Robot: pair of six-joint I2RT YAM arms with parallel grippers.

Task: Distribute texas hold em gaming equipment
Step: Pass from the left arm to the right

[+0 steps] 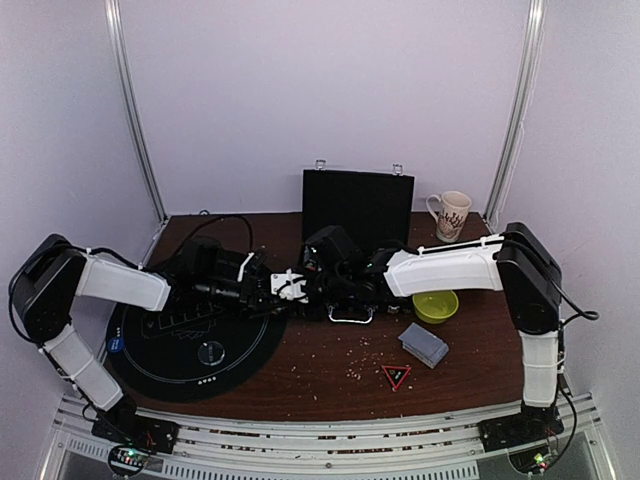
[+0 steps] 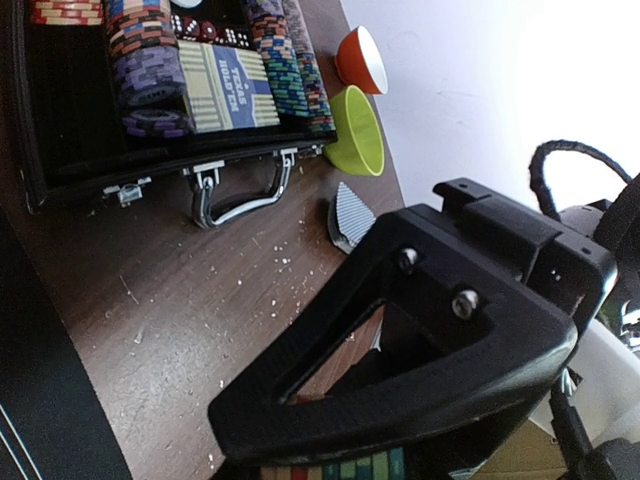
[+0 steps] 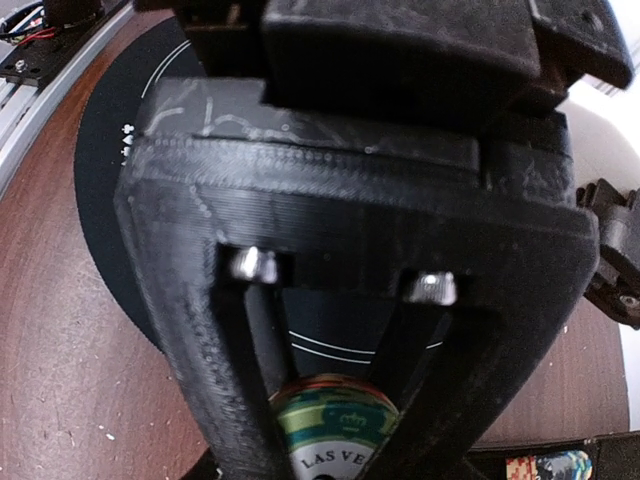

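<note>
**Item condition.** The item [image 3: 335, 428] was a round stack of chips, with a green-and-gold banded rim and a pale face lettered "LAS VE". Its axis ran along the right gripper's fingers. Its printed face pointed up the fingers toward the right wrist camera.

**Location.** The stack sat above the middle of the worktop [image 1: 330, 370], just in front of the open case [image 1: 358, 205] at the far edge.

**End effectors.**
- The right gripper [image 3: 335, 455] was pressed against the stack's rim from both sides.
- The left gripper [image 1: 275, 290] met it from the left. A striped band of colours [image 2: 330, 468] showed at the bottom of the left wrist view. Whether the left fingers pinched it could not be told.

**Other equipment.**
- Chip rows [image 2: 285, 70] lay on edge in the case, running from its hinge side toward its handle [image 2: 240, 200].
- The deck of cards [image 1: 423, 343], grey-blue, lay flat toward the near right corner. Its long axis ran from far left to near right.
- A clear disc [image 1: 211, 351] lay on the black mat [image 1: 150, 360] at the near left corner.
</note>
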